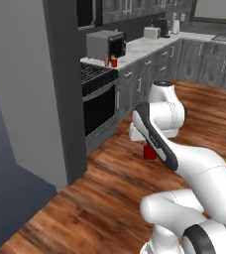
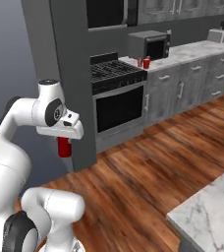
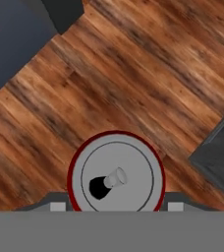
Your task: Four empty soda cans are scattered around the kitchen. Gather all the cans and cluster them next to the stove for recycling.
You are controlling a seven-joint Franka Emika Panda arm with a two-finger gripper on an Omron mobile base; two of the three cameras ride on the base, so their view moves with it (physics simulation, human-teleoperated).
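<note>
The two-finger claw point(image 2: 64, 142) points down above the brown wooden floor point(image 2: 148, 167), clamped on a small red cylindrical soda can with a silver top point(image 3: 116, 181), upright in its grip. Two more red cans point(image 2: 146, 63) stand on the marbled grey counter point(image 2: 192, 50), just beside the wide black gas stove point(image 2: 118, 93).

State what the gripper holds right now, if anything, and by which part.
The gripper holds a small red cylindrical soda can with a silver top, upright above the wooden floor, gripped from above, fingers on opposite sides of its upper wall.
</note>
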